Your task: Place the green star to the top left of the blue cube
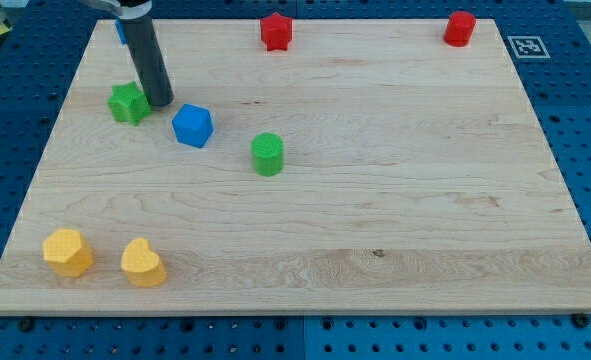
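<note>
The green star [127, 103] lies on the wooden board at the view's upper left. The blue cube [192, 126] sits a little to its right and slightly lower. My tip [160, 100] rests on the board right beside the star's right edge, between the star and the cube, above and left of the cube. The dark rod rises from there toward the view's top.
A green cylinder [267, 154] stands right of the blue cube. A red star [276, 31] and a red cylinder [460, 28] sit along the top edge. Two yellow blocks [67, 251] [142, 263] lie at the bottom left. A blue block [121, 30] is partly hidden behind the rod.
</note>
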